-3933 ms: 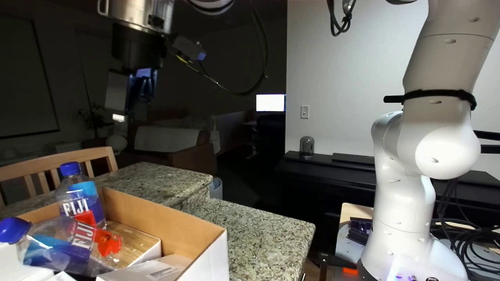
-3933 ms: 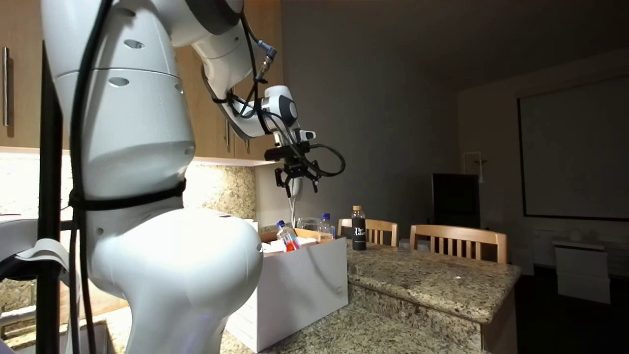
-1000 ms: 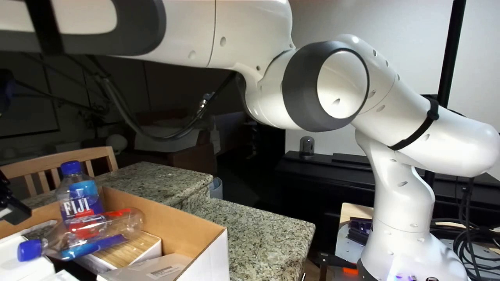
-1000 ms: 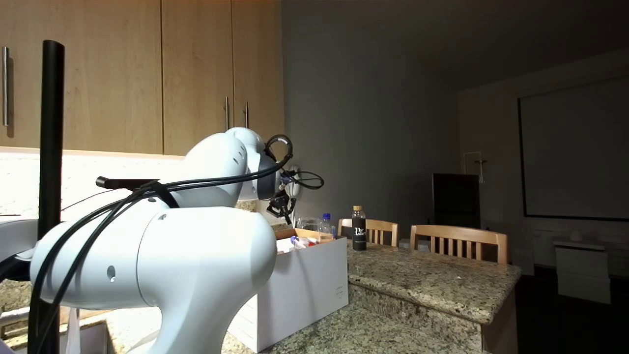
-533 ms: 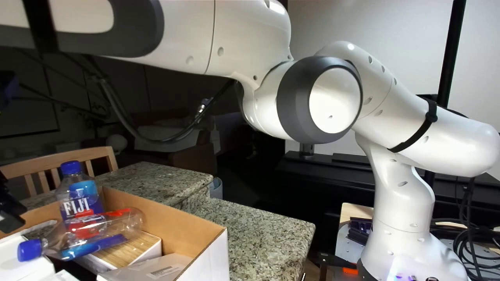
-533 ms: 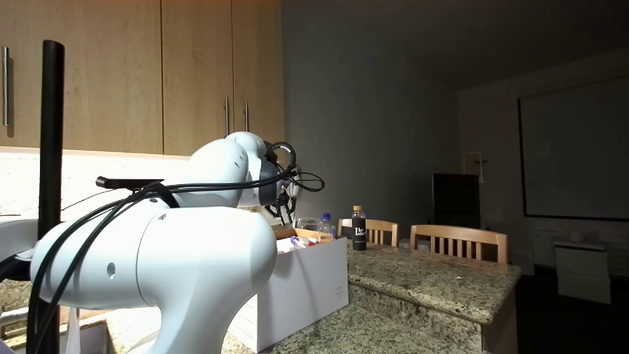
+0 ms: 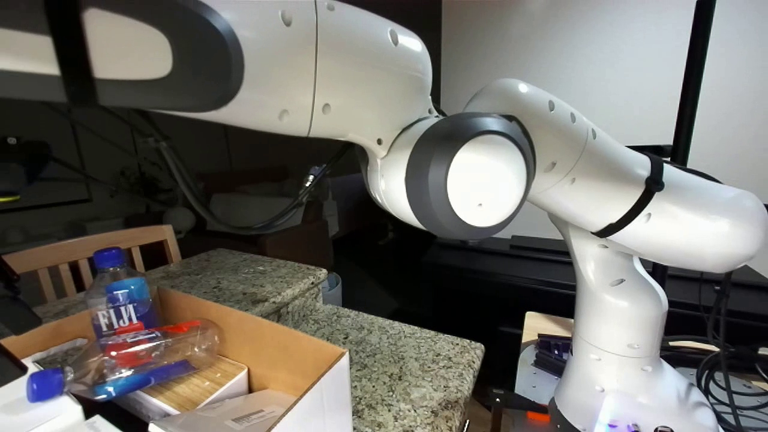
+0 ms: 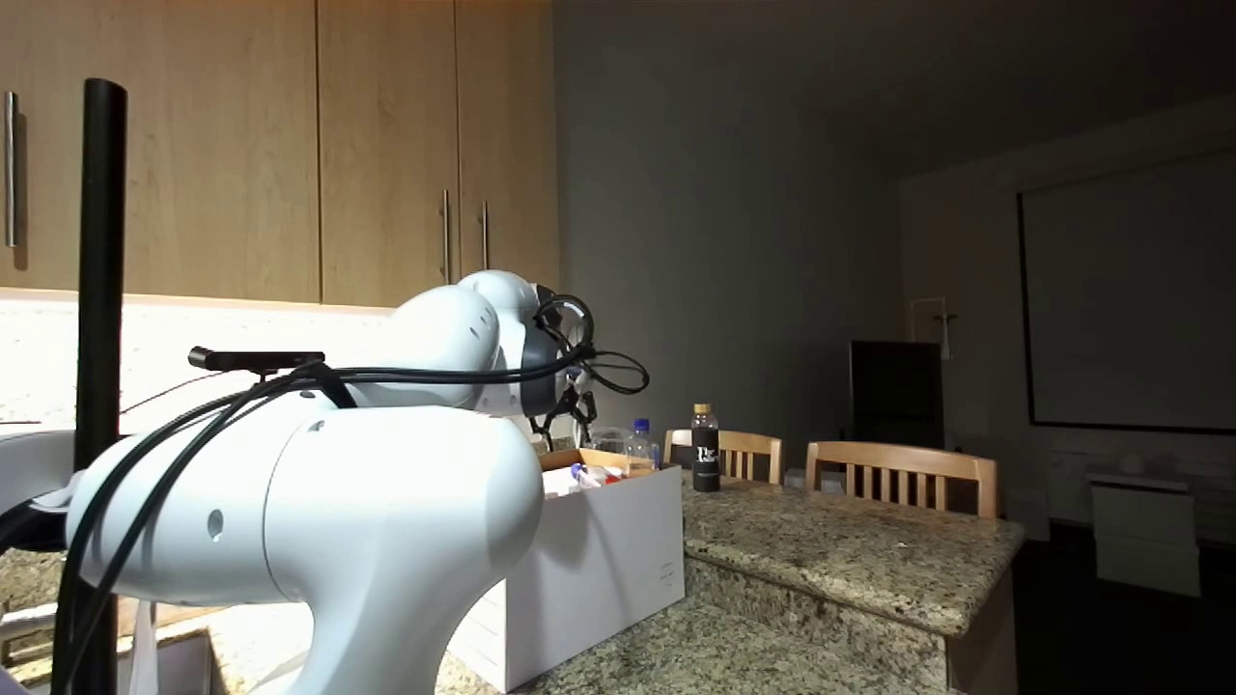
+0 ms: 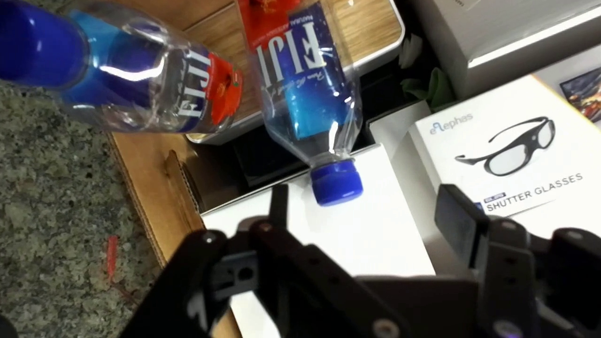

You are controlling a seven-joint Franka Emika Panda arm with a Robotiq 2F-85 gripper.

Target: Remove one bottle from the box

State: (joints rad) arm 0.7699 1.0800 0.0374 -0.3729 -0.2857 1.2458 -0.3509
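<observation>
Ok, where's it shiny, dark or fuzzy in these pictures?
Wrist view: white glints on the lying FIJI bottle, the gripper a bit fuzzy; an exterior view: glare on the round arm joint; an exterior view: the wall under the cabinets washed out; both exterior views: the far room dark.

The glossy white arm point(image 7: 372, 78) has dark-grey trim point(image 7: 427, 177), black cables point(image 8: 435, 374) and, at three o'clock in an exterior view, a black strap point(image 7: 654, 180); its tool point(image 9: 367, 213) is black.
</observation>
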